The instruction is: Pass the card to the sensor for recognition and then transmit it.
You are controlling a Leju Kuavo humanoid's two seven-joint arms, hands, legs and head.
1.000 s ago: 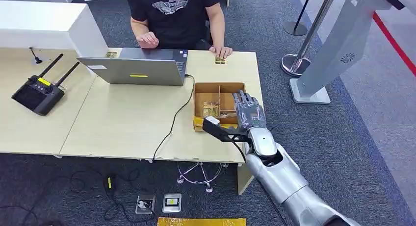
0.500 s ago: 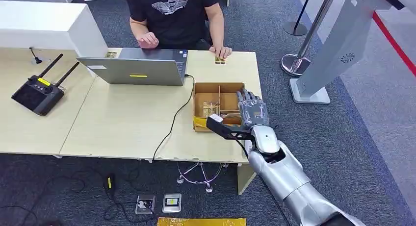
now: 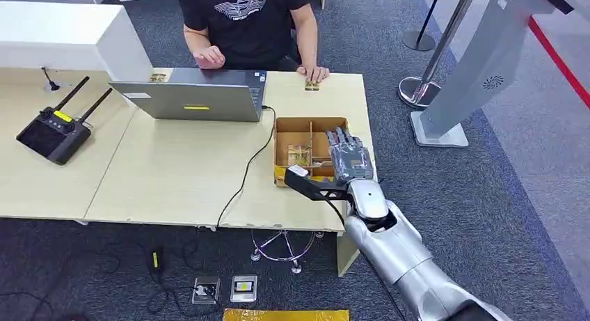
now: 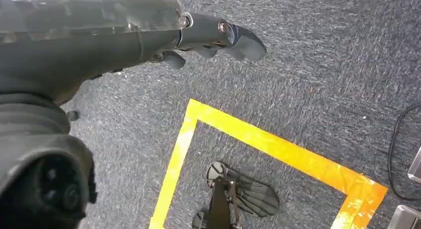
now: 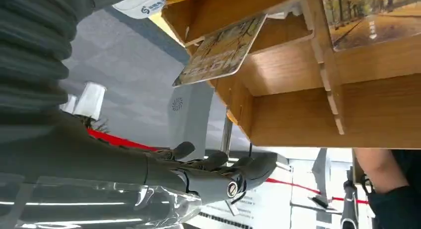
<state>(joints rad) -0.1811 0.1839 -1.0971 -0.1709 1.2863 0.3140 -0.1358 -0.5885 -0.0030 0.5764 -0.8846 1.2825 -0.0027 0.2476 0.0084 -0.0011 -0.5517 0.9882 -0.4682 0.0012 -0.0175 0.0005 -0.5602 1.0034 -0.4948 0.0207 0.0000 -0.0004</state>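
On the pale wooden surface [image 3: 174, 175], near its right end, a wooden divided box [image 3: 308, 128] is sitting with cards standing in its compartments, and one card [image 5: 222, 52] with a printed scene is leaning tilted in a compartment, as the right wrist view is showing. The right robot hand [image 3: 351, 161] is hovering just over the box's right side with its fingers [image 5: 250, 168] stretched out and apart, holding nothing; whether it is touching the box I cannot tell. The left robot hand [image 4: 208, 40] is hanging over the dark carpet above a yellow taped square [image 4: 278, 149], its fingers loosely extended and holding nothing. A laptop [image 3: 191, 98] is standing open behind the box, with a black cable [image 3: 247, 175] running from it across the surface and over the front edge. A black remote controller [image 3: 56, 129] with two antennas is lying far to the left. A person in a black shirt [image 3: 243, 21] is sitting behind the laptop, one hand [image 3: 316, 73] resting on the surface. A grey kiosk stand [image 3: 480, 63] is rising on the carpet to the right
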